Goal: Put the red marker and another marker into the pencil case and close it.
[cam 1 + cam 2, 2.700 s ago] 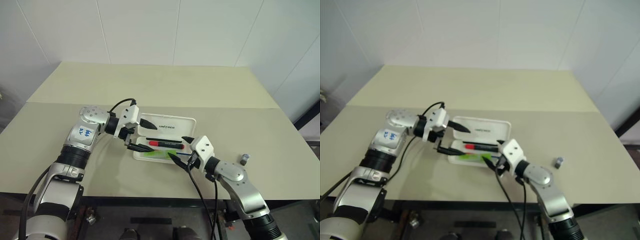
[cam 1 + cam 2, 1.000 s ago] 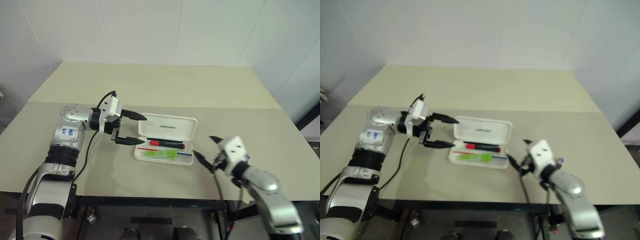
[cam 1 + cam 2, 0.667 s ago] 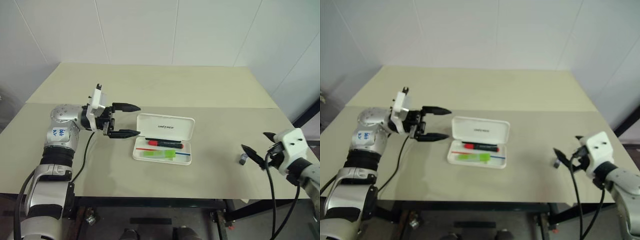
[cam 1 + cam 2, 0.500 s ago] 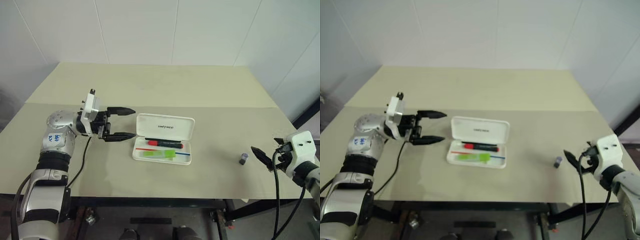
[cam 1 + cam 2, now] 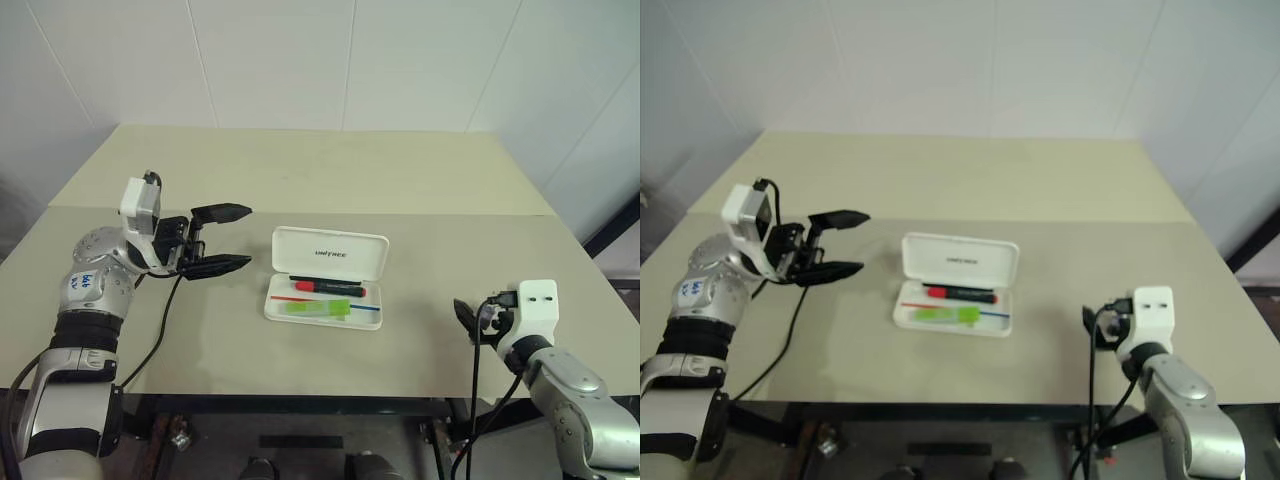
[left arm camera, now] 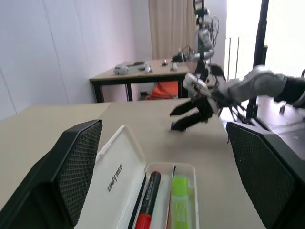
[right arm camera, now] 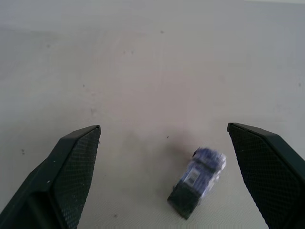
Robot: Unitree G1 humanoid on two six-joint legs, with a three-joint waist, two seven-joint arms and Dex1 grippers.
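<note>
Head views: white pencil case (image 5: pixel 330 275) lying open mid-table, lid (image 5: pixel 332 252) folded back toward the wall with dark lettering showing. Inside the tray, red marker (image 5: pixel 328 287) with its black section toward the right, bright green marker (image 5: pixel 318 308) in front of it, side by side and parallel to the long edge. Left gripper (image 5: pixel 228 239) hovering left of the case, pointing at it, fingers spread wide, nothing held. Right gripper (image 5: pixel 468 320) near the front right of the beige table (image 5: pixel 400 190), well apart from the case.

Left wrist view: both black fingers (image 6: pixel 66 169) set far apart, framing the open case (image 6: pixel 124 176) with red marker (image 6: pixel 147 198) and green marker (image 6: pixel 179 200) lying in it.

Right wrist view: fingers (image 7: pixel 71 164) wide apart, empty, above the tabletop (image 7: pixel 143 71); small blue-and-black object (image 7: pixel 198 181) lying between them.
</note>
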